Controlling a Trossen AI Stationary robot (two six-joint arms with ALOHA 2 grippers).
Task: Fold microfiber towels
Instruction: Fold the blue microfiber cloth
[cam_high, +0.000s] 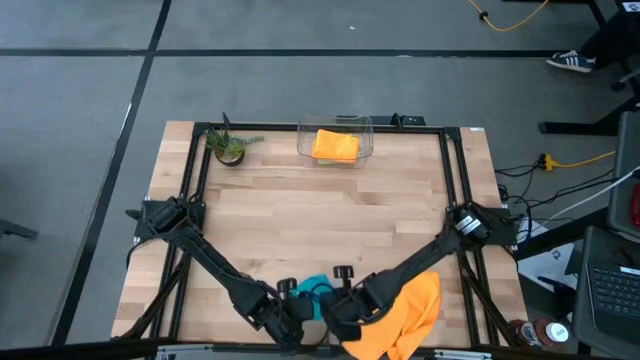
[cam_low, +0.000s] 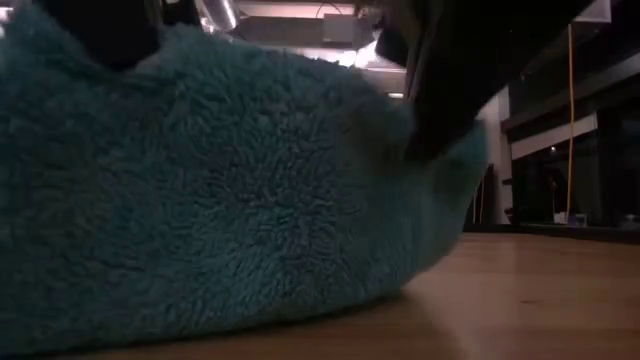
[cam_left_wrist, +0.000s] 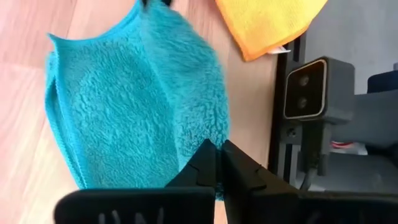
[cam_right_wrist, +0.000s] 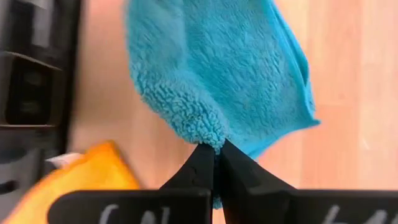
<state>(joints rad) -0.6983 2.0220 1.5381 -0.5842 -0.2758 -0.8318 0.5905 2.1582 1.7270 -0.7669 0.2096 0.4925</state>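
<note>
The table (cam_high: 330, 210) carries a bin (cam_high: 336, 140) at the middle of its far edge, and a folded towel (cam_high: 335, 146) lies in the bin. A plant (cam_high: 230, 148) stands to the left of the bin, near the far left corner. At the near edge, in the middle, a second towel (cam_high: 314, 289) lies between the left gripper (cam_high: 290, 318) and the right gripper (cam_high: 335, 318). Both grippers pinch this towel at its near side. To the right of it, just beside, a third towel (cam_high: 410, 315) lies under the right arm (cam_high: 420, 265) and hangs over the near edge. The left arm (cam_high: 215, 265) comes in from the left side.
</note>
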